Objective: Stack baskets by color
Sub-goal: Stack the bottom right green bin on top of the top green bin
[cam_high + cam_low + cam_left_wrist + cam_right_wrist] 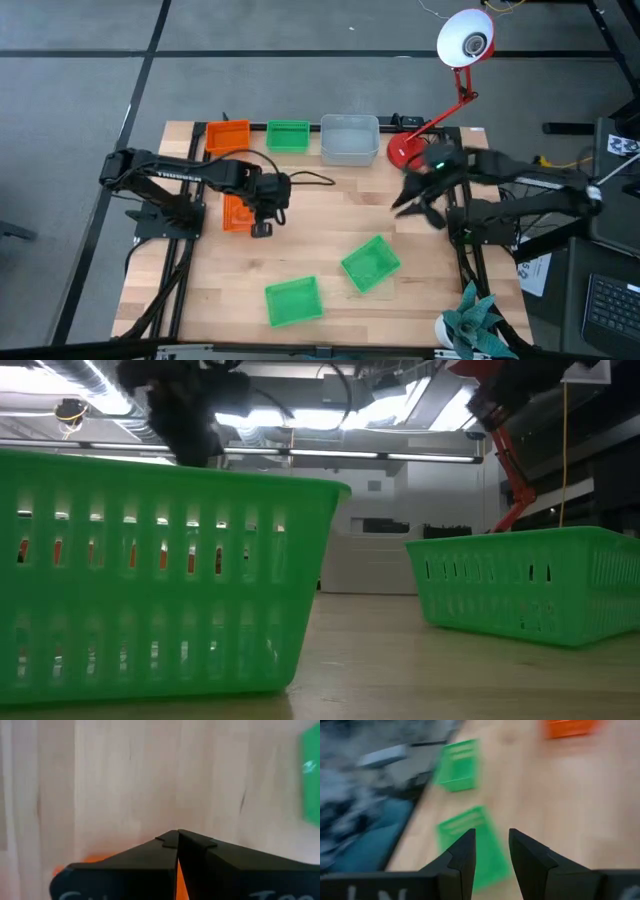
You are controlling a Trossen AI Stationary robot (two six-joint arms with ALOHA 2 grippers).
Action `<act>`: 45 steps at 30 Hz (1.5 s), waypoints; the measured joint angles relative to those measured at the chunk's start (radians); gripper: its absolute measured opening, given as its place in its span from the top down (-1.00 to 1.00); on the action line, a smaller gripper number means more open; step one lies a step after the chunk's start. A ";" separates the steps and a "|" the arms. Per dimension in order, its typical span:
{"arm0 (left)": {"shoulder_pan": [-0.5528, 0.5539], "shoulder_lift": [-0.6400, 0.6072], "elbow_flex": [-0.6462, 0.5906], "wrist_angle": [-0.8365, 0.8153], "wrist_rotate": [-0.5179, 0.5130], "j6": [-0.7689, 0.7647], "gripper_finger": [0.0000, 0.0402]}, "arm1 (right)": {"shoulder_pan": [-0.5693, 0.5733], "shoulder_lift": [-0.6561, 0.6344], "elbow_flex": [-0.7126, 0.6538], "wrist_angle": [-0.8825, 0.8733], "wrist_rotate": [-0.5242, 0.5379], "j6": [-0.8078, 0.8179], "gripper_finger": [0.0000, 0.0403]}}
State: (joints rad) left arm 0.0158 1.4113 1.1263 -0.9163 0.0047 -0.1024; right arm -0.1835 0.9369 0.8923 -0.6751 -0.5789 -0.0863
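Note:
Along the table's far edge stand an orange basket (228, 137), a green one (288, 137) and a grey-white one (350, 140). Another orange basket (235, 212) lies at mid-left, partly under my left gripper (262, 222), which hangs above it, shut; orange (72, 864) shows behind its fingers. Two green baskets (371, 263) (293, 300) lie toward the near edge. My right gripper (418, 205) is raised over the table's right half, open by a narrow gap (492, 837), slanting down toward the green baskets (457, 827) (457, 765).
A desk lamp's red base (405, 150) stands at the back right, its white head (465, 38) beyond the far edge. A plant (475, 320) sits at the near right corner. Bare wood lies in the table's middle. In the low view the green baskets (150, 580) (530, 585) fill the foreground.

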 joint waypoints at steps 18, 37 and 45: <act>0.120 0.000 0.000 -0.164 -0.203 0.082 1.00 | 0.305 0.564 -0.046 0.187 0.148 0.040 0.85; 0.139 0.000 -0.002 -0.125 -0.225 0.070 1.00 | 0.189 0.726 0.388 -0.012 0.638 -0.189 0.99; 0.146 0.014 -0.001 0.315 -0.153 0.075 0.98 | 0.190 0.360 0.389 -0.368 0.637 0.128 0.99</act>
State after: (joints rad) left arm 0.1614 1.4248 1.1255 -0.6016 -0.1485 -0.0276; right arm 0.0065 1.2973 1.2808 -1.0434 0.0586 0.0421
